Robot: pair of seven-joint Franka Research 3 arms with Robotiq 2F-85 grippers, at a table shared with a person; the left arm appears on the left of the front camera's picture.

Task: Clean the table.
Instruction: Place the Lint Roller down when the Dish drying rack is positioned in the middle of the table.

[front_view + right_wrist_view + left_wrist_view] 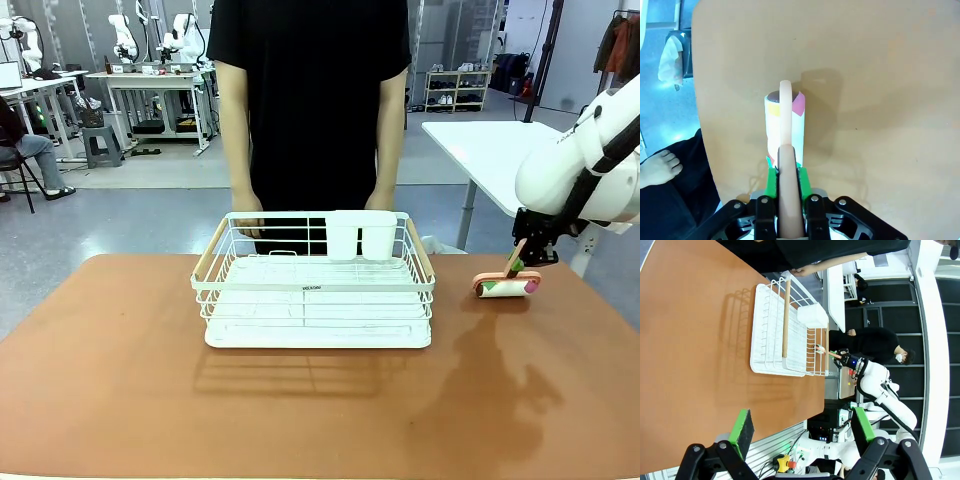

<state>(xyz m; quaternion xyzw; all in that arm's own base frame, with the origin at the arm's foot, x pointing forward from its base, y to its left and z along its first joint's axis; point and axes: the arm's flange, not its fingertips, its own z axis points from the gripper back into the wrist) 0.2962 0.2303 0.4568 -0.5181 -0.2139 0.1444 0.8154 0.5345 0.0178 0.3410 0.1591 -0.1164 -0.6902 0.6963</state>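
Front view: you look across the table (120, 390), its reddish-brown top running from your near edge to the person (310, 100) standing at the far side.
Rack: a white wire rack (315, 290) with wooden side handles sits in the middle of the table, toward the far edge; a white cup holder (361, 233) hangs on its far wall.
Person's hands: both rest at the rack's far rim.
Right gripper (527, 262): you see it at the far right of the table, its jaws pinched on the pink handle of a lint roller (507, 286).
Lint roller: its drum lies on the tabletop, right of the rack and apart from it, the handle rising at a tilt into the gripper.
Right wrist view: the green pads (771, 181) press both sides of the handle, and the drum touches the table near its edge.
Left gripper (805, 432): in the left wrist view its fingers stand spread wide with nothing between them, above the table's left side.
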